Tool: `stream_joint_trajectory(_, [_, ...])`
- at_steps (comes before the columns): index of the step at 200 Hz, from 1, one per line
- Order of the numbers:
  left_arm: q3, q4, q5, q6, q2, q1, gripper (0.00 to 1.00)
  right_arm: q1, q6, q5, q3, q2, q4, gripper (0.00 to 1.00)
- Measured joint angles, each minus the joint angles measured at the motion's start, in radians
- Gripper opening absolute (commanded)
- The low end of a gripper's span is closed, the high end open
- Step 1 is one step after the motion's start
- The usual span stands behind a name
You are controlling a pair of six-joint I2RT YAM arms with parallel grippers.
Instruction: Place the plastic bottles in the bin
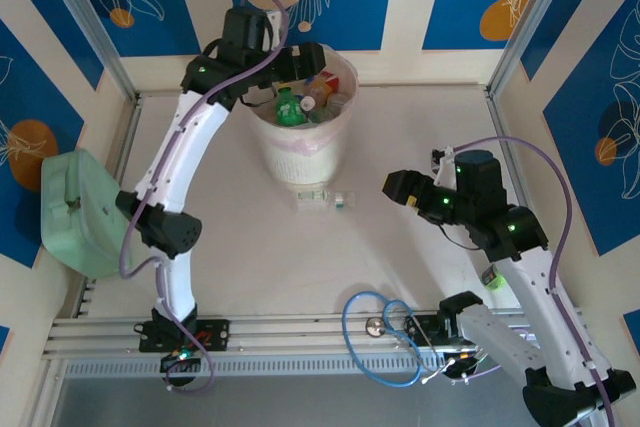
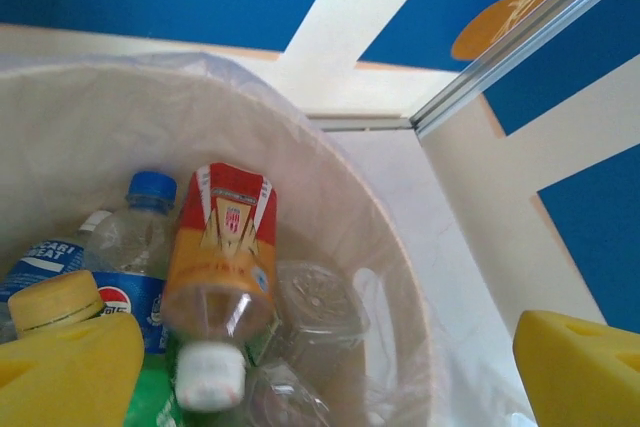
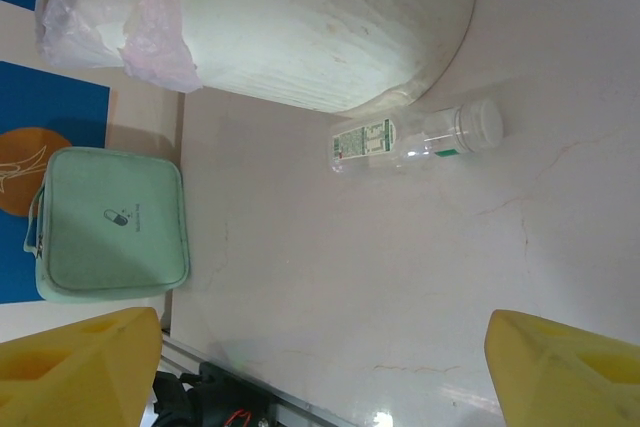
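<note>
the bin [image 1: 300,152] stands in the upper middle of the overhead view, close to the far wall, with a pink liner [image 3: 150,42] folded over its rim. the left claw [image 1: 300,59] hangs over the bin's far rim. its fingers [image 2: 60,372] are spread wide with nothing between them. inside the bin, a red-labelled bottle [image 2: 220,247] lies with its white cap toward the bottom of the left wrist frame. a blue-capped bottle [image 2: 135,227] lies to its left, a yellow cap [image 2: 55,302] shows at the lower left, and a crumpled clear bottle [image 2: 315,307] lies to its right.

a green-labelled bottle [image 1: 325,199] lies on its side on the table [image 1: 260,267], just below the bin's foot in the overhead view. the right claw [image 1: 395,187] sits to the right of it, fingers [image 3: 80,367] wide apart and empty, with bare table between claw and bottle.

a mint-green case [image 1: 75,212] lies at the left edge, well apart from the loose bottle, with the left arm [image 1: 175,177] between them. a blue cable loop [image 1: 385,332] lies at the bottom middle, beside the metal rail [image 1: 300,332]. the lower centre of the table is open.
</note>
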Motion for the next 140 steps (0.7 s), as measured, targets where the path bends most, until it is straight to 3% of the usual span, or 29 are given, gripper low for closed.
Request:
stream_joint_trajectory(34, [-0.150, 0.008, -0.007, 0.021, -0.206, 0.000, 0.87, -0.014, -0.005, -0.032, -0.055, 0.031, 0.050, 0.85])
stream_joint_trajectory(88, [-0.807, 0.094, -0.036, 0.008, -0.685, -0.001, 0.84, -0.022, -0.012, -0.114, -0.228, 0.145, 0.203, 0.84])
stream_joint_trajectory(140, [-1.279, 0.101, -0.051, -0.083, -0.927, -0.003, 0.81, -0.031, 0.000, -0.171, -0.299, 0.304, 0.371, 0.83])
